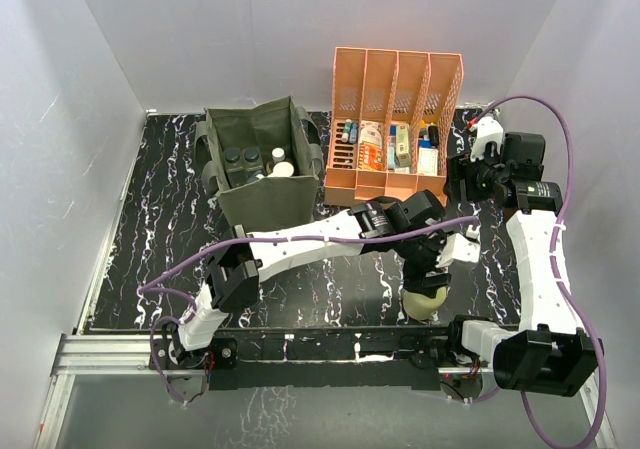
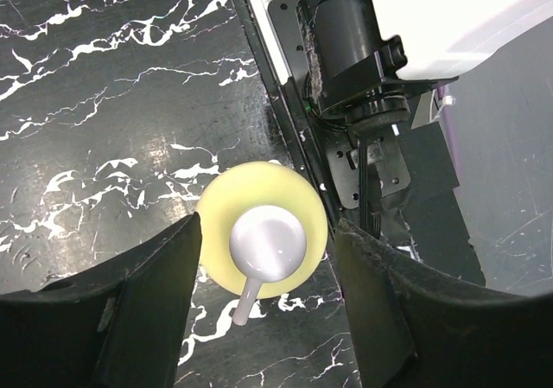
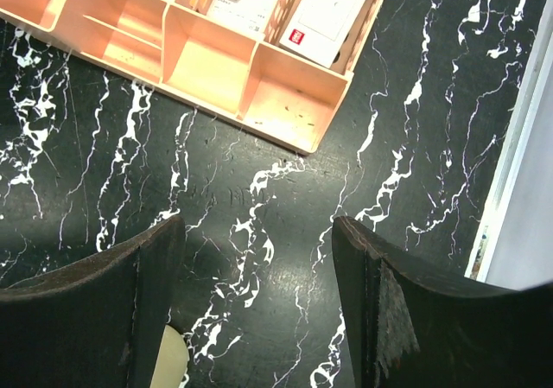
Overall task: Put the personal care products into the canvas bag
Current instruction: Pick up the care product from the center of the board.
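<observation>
The pale yellow bottle stands upright near the table's front edge; from above it shows a round yellow body with a silver pump head. My left gripper is open straight above it, one finger on each side, not touching. The olive-green canvas bag stands open at the back left with two dark-capped bottles and a white-topped one inside. My right gripper is open and empty over bare table near the organiser's front corner; a pale sliver of the yellow bottle shows by its left finger.
The peach slotted file organiser holding small colourful boxes and tubes stands right of the bag; its front trays show in the right wrist view. The right arm's base lies to the front right of the yellow bottle, and the table's front rail just in front of it. White walls enclose the table.
</observation>
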Available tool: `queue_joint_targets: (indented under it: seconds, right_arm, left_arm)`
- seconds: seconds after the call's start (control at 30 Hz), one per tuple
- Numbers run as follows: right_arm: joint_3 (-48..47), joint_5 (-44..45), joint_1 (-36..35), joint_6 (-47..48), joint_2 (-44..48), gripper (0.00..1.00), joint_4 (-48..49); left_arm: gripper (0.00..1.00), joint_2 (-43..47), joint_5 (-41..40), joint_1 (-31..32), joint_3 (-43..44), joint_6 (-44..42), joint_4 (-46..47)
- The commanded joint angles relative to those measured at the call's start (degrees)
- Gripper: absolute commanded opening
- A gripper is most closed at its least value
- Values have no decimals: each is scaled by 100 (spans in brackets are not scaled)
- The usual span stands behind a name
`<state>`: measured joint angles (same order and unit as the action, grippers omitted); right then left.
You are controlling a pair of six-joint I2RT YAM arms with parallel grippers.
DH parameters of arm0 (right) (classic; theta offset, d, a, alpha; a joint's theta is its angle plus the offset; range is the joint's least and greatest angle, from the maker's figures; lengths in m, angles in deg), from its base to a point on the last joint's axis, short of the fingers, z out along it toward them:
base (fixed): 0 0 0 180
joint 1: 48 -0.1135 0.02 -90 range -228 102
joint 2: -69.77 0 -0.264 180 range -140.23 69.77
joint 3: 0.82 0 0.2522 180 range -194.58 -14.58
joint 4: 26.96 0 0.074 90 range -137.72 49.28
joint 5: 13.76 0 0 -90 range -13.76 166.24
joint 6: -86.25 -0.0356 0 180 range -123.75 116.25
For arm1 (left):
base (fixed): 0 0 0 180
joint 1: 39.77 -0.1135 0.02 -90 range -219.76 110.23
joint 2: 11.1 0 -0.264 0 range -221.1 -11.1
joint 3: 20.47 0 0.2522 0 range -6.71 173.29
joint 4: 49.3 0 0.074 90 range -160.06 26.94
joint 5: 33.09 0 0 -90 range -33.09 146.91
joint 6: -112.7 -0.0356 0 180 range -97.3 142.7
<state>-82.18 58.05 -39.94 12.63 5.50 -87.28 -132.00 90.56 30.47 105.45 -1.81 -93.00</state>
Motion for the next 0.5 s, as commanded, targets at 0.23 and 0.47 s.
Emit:
queue_joint_targets:
  seconds: [0.23,0.47]
  right_arm:
    - [18,-275,68,27,179,71,332]
    - [53,-350,74,32,186,71,332]
  left_arm:
    - [54,1,225,56,100,65,62]
    - [40,-73,261,95,91,-14,-12]
